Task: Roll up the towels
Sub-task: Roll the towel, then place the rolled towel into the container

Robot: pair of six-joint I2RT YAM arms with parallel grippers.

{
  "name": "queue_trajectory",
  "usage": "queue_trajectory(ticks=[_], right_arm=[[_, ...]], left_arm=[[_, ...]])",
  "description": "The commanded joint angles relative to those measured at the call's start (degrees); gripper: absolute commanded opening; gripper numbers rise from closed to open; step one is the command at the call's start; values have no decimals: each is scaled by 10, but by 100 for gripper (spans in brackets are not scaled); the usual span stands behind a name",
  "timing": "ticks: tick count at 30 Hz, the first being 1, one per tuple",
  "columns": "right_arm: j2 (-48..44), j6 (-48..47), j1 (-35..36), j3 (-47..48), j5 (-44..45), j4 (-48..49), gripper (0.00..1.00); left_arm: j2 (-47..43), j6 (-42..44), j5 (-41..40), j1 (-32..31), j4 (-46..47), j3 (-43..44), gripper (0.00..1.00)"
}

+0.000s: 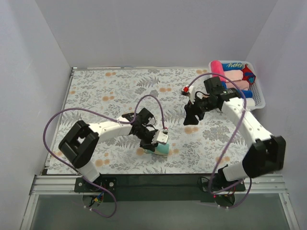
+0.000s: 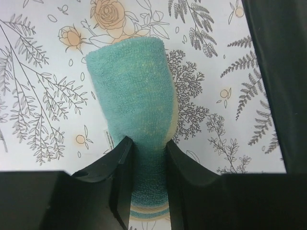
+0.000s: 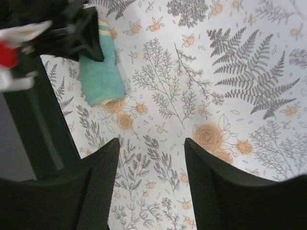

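Towel roll (image 1: pixel 163 150), one teal, is seen from above near the mat's (image 1: pixel 110 91) front edge, half hidden under the left gripper (image 1: pixel 154 143), with more rolls (image 1: pixel 230 75) packed in the far-right basket (image 1: pixel 259 100), count unclear; left wrist: roll is pinched between the fingers (image 2: pixel 122 160), near end in view; right wrist: right gripper (image 3: pixel 151 143) is spread over bare mat.

black-and-white arms (image 1: pixel 109 127), purple cables (image 1: pixel 149 96)

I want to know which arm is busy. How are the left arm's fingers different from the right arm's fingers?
The left fingers are shut on a teal-green rolled terry towel; the right fingers are open and hold nothing. The left fingers sit low by the flower-print table cover; the right fingers hang above it. Both pairs are black.
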Motion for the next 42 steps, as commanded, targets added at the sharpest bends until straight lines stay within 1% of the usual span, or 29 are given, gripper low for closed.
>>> queue_trajectory(ticks=[1, 3, 4, 5, 6, 7, 8, 10, 11, 13, 14, 16, 17, 20, 25, 31, 32, 33, 34, 35, 37, 38, 39, 40, 41, 42], right_arm=[[-90, 16, 43, -58, 69, 38, 52], [-115, 28, 94, -94, 110, 70, 49], [-123, 29, 112, -100, 121, 76, 49], [-125, 30, 138, -104, 138, 79, 49], [-124, 34, 149, -108, 142, 91, 50], [-118, 36, 161, -110, 150, 98, 51], [-115, 37, 197, -110, 177, 106, 54], [-102, 43, 242, -110, 208, 131, 58], [-97, 51, 283, -111, 235, 157, 61], [-83, 75, 323, -115, 267, 189, 63], [-80, 81, 361, -121, 293, 221, 66], [-60, 86, 397, -127, 323, 250, 68], [-53, 86, 428, -136, 351, 275, 69], [-19, 82, 464, -151, 389, 318, 69], [19, 72, 484, -187, 433, 368, 70], [51, 70, 490, -210, 449, 398, 59], [54, 71, 491, -211, 444, 399, 53], [54, 74, 491, -215, 439, 399, 50], [58, 74, 492, -219, 426, 399, 43], [59, 76, 495, -221, 421, 399, 37], [66, 81, 496, -227, 413, 399, 21], [67, 82, 495, -234, 406, 396, 10], [68, 82, 495, -239, 406, 394, 5], [66, 85, 495, -244, 406, 392, 1], [63, 87, 490, -253, 372, 380, 1], [58, 90, 487, -257, 363, 376, 1]], left_arm=[[112, -1, 94, 54, -158, 34, 0], [149, 4, 113, 76, -175, 75, 0], [187, 6, 125, 82, -185, 90, 0], [201, 8, 131, 87, -199, 102, 0], [217, 11, 138, 93, -208, 113, 0], [239, 12, 142, 103, -217, 134, 0], [250, 12, 145, 108, -221, 141, 0], [266, 15, 146, 120, -233, 164, 0], [279, 17, 146, 123, -237, 169, 0], [286, 20, 145, 128, -244, 175, 0], [290, 22, 143, 130, -245, 179, 0], [297, 27, 144, 134, -254, 183, 0], [299, 29, 144, 135, -254, 183, 0], [304, 29, 146, 142, -250, 182, 0], [311, 35, 149, 152, -255, 187, 0], [317, 38, 152, 157, -257, 193, 0], [317, 38, 155, 157, -257, 195, 0], [317, 38, 156, 159, -258, 196, 0], [318, 39, 158, 160, -261, 199, 0], [318, 39, 164, 161, -262, 199, 3], [313, 36, 167, 164, -260, 198, 11], [309, 32, 170, 166, -258, 196, 16], [296, 29, 172, 174, -255, 194, 23], [288, 22, 172, 180, -248, 193, 26], [279, 16, 176, 188, -250, 193, 29], [264, 16, 182, 208, -253, 195, 36]])
